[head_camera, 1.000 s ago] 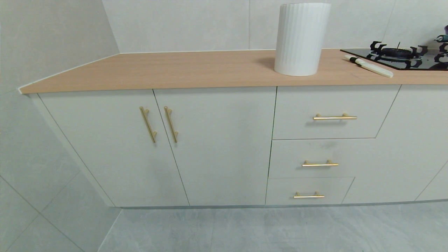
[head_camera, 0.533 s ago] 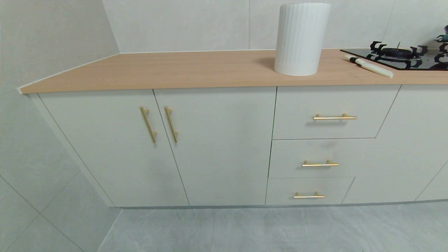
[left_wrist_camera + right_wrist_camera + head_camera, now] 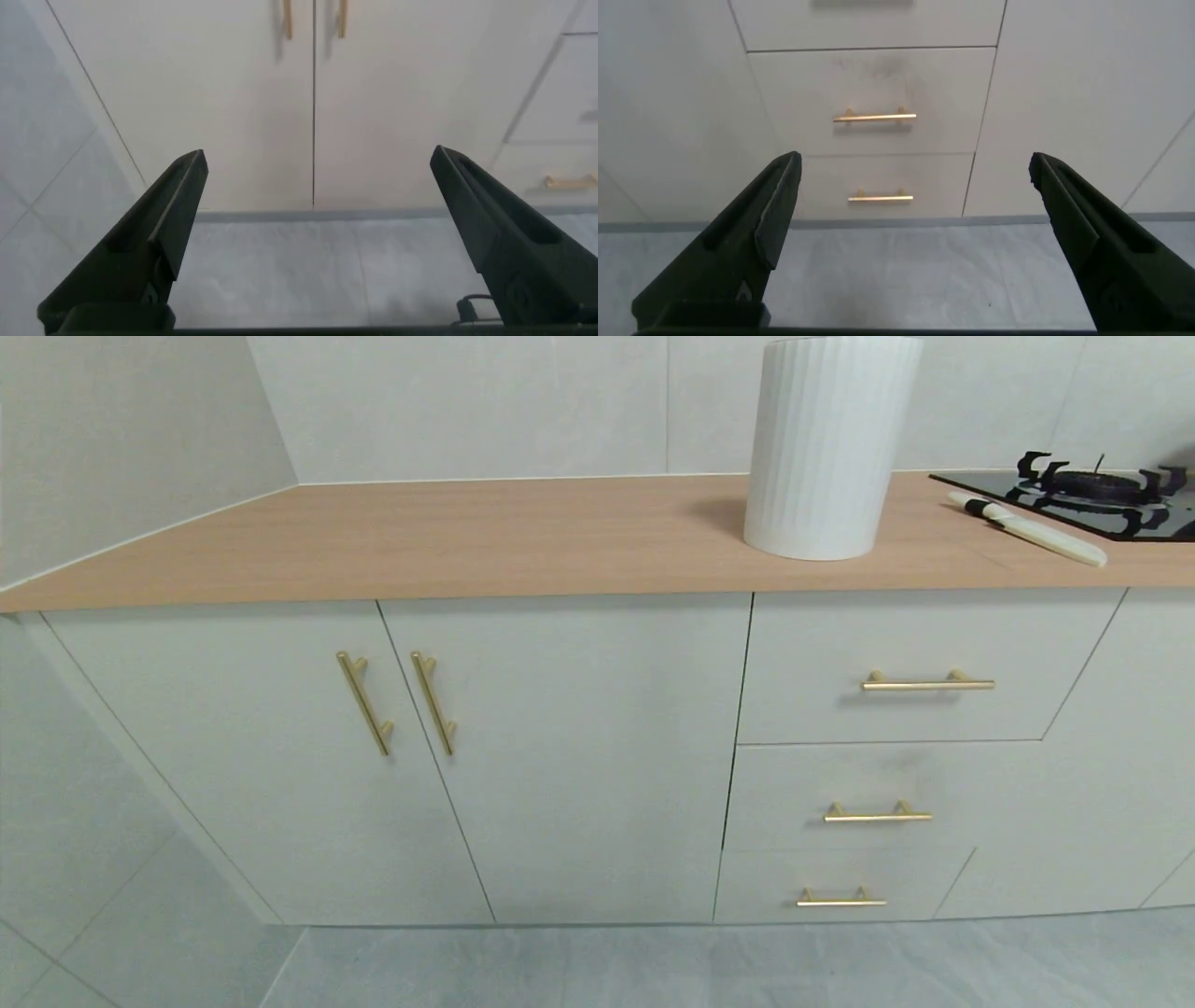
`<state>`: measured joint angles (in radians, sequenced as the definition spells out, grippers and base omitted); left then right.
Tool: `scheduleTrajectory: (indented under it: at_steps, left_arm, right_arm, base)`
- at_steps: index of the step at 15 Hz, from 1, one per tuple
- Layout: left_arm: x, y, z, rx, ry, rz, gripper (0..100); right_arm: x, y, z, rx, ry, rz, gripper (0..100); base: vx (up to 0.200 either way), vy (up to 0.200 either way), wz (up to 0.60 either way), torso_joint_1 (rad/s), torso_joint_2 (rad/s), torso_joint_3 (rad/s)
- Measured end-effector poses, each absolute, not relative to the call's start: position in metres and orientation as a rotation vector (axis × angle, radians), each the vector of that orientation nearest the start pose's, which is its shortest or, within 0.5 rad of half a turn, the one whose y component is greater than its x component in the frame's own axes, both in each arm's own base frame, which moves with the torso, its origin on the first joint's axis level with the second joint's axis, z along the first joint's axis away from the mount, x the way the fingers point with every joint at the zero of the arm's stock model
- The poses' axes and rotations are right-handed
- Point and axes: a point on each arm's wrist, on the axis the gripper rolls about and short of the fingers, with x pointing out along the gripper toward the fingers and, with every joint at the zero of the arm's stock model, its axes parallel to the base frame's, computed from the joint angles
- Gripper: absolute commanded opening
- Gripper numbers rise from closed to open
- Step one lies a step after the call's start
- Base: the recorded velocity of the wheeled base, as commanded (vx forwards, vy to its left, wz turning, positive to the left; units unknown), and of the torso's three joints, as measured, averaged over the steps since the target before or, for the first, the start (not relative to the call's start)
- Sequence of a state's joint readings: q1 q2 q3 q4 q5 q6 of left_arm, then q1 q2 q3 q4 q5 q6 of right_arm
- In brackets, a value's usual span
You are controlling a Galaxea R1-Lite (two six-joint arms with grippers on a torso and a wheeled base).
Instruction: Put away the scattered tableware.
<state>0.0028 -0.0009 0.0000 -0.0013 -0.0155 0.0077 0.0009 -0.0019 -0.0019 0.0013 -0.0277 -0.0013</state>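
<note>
a smooth wood-grain desk [image 3: 467,537] carries a tall white ribbed cylinder [image 3: 822,448]. at its 3 o'clock the knife [image 3: 1027,527] lies flat, slim and cream with a black band, just beside a glossy black hob [image 3: 1064,504]. the left tool [image 3: 318,157] and right tool [image 3: 913,159] both gape wide, holding nothing, before matt cabinet fronts [image 3: 579,756].

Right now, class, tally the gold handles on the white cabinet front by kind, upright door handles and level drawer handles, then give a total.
Upright gold bar door handles: 2
Level gold bar drawer handles: 3
Total: 5
</note>
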Motion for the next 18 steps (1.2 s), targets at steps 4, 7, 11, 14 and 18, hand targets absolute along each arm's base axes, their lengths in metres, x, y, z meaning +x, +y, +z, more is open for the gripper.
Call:
scheduleTrajectory:
  at_steps: [4,7,11,14,18]
  left_arm:
    - [-0.0229,-0.0004,0.0756,0.006,-0.002,-0.013,100]
    - [-0.0228,-0.0004,0.0756,0.006,-0.002,-0.013,100]
    - [-0.0229,-0.0004,0.0756,0.006,-0.002,-0.013,100]
    - [-0.0228,-0.0004,0.0756,0.006,-0.002,-0.013,100]
    - [-0.0229,-0.0004,0.0756,0.007,-0.002,-0.013,100]
  right_arm:
    - [-0.0231,-0.0007,0.0758,-0.001,-0.003,-0.026,100]
    - [-0.0231,-0.0006,0.0758,-0.001,-0.002,-0.026,100]
    - [-0.0231,-0.0006,0.0758,-0.001,-0.002,-0.026,100]
    - [-0.0230,-0.0007,0.0757,-0.001,-0.001,-0.026,100]
    - [-0.0230,-0.0007,0.0758,0.000,-0.002,-0.026,100]
  base:
    - [0.200,0.000,0.00,0.004,0.00,0.000]
    - [0.200,0.000,0.00,-0.001,0.00,0.001]
    - [0.000,0.000,0.00,0.000,0.00,0.000]
    - [0.000,0.000,0.00,0.000,0.00,0.000]
    - [0.000,-0.100,0.00,0.000,0.00,0.001]
